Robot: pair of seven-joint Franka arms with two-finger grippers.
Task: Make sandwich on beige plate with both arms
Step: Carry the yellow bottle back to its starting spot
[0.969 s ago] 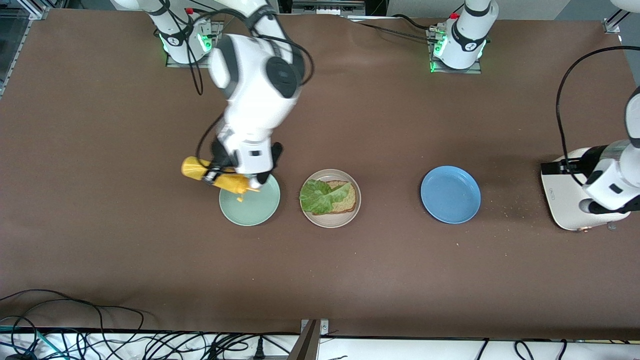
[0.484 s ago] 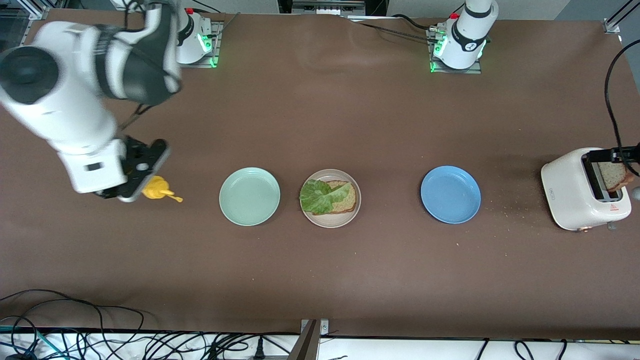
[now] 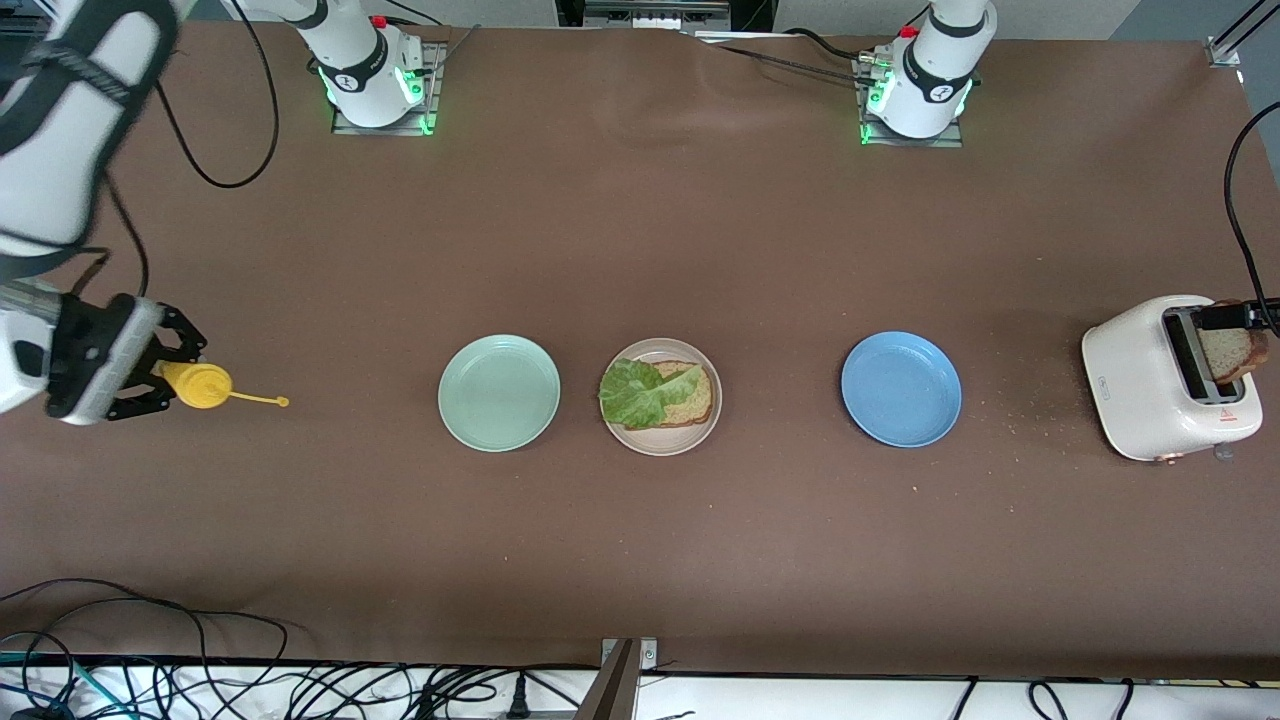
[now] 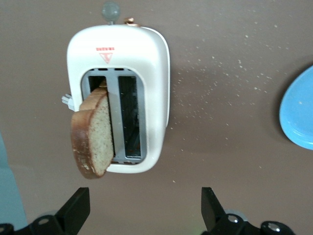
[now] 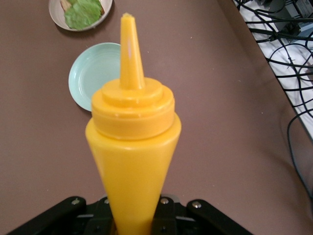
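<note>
Right gripper (image 3: 150,375) clamped mustard bottle (image 3: 205,386), moving clear of plates | left gripper (image 4: 146,208) spread wide over toaster (image 4: 117,93), apparently for the bread slice (image 4: 93,132).

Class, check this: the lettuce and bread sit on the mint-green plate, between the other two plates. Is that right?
Not quite. The lettuce and bread sit on the beige plate, which does lie between the mint-green plate and blue plate. The front view shows it.

The brown table (image 3: 640,560) carried, going from the right gripper (image 3: 165,372) toward the left one, a green plate (image 3: 499,392), beige plate (image 3: 661,441), blue plate (image 3: 901,389) and toaster (image 3: 1140,385).
</note>
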